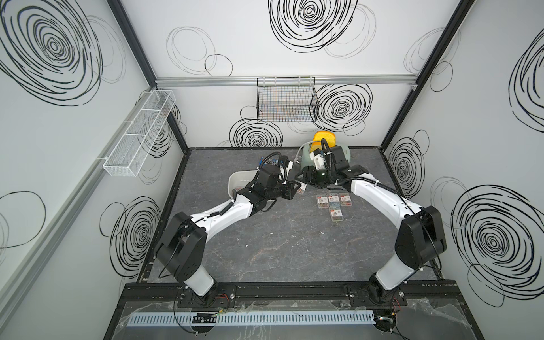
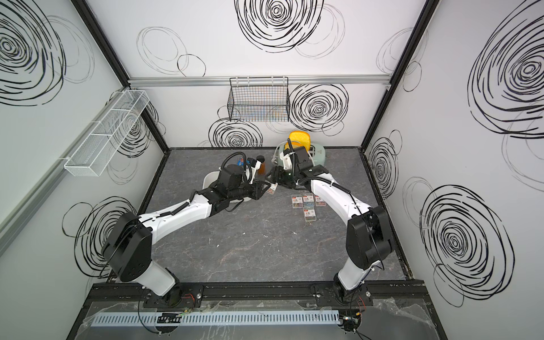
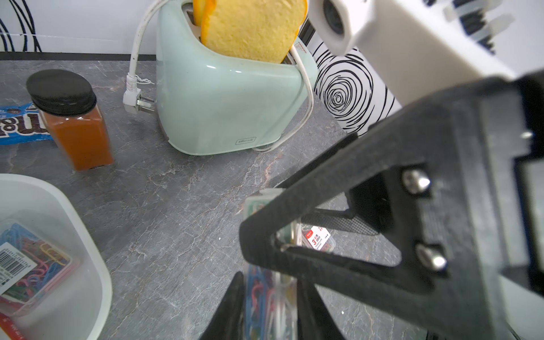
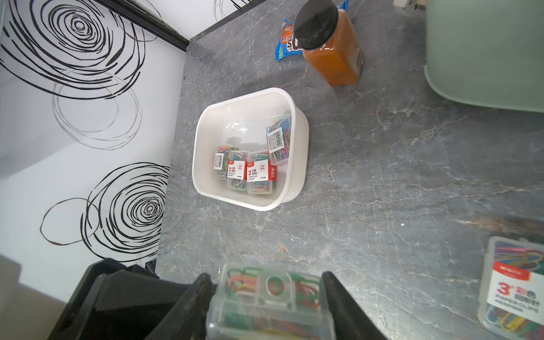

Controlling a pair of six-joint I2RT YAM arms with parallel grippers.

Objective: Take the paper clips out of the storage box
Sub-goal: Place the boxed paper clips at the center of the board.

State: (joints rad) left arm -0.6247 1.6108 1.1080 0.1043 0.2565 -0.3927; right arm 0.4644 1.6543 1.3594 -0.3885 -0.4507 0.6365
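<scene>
1. noted left gripper (image 3: 270, 279) clamped tight on the held case (image 4: 265, 300) of paper clips, lifted clear of the table (image 1: 279, 250).
2. noted right gripper (image 4: 265, 276) with jaws flanking the same case, close against its sides; cannot tell whether gripping.
3. found storage box (image 4: 298, 147) on the table's left half, with boxed cases (image 4: 256, 172) inside.
4. counted four laid-out cases (image 1: 332, 199) flat on the right half, well apart from the box.

Storage box (image 4: 300, 147) w/ paper clips (image 4: 257, 173) inside left, more cases (image 1: 333, 200) on table (image 1: 279, 250) right, jar (image 4: 335, 59) & toaster (image 3: 223, 103) behind.
</scene>
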